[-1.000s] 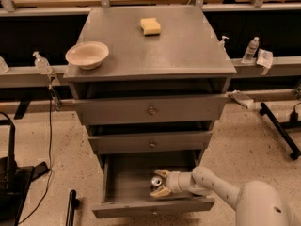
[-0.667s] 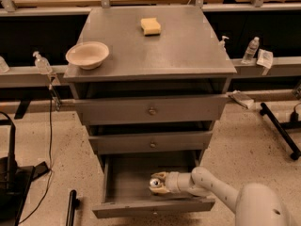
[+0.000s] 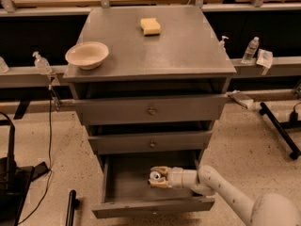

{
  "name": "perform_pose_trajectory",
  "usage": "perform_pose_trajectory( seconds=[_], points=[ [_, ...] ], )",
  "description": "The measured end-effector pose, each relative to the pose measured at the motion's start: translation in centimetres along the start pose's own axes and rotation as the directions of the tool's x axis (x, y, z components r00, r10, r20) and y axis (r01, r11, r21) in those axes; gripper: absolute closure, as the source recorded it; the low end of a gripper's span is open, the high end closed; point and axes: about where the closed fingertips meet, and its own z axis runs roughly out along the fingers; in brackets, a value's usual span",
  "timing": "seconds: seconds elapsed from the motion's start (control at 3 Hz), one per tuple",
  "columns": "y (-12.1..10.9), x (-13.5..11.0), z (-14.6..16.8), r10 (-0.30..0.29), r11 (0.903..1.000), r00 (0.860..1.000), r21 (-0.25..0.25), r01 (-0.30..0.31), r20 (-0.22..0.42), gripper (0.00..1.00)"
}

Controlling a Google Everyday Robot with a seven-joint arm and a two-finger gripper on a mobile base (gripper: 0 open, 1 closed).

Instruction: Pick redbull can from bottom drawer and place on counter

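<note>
The can [image 3: 154,174] is in the open bottom drawer [image 3: 127,185], right of middle, the gripper [image 3: 156,177] closed around it. It is grasped and being lifted. The counter [image 3: 178,48], holding a bowl [image 3: 87,54] and sponge [image 3: 150,26], waits above.

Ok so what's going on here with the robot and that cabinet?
The robot's arm reaches into the open bottom drawer, with its gripper at the redbull can inside it. The can has not been lifted out yet. The counter above holds a bowl and a yellow sponge.
</note>
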Motion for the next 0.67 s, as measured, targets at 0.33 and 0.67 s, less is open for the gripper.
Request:
perform_pose_trajectory(
  seconds=[0.33,0.67],
  points=[
    [-0.7,-4.4,-2.7,-0.017,0.9998,1.0,0.002,0.017,0.005,1.0],
    [-1.5,-9.4,-5.3,-0.083,0.9965,0.995,-0.016,0.082,-0.053,1.0]
  ],
)
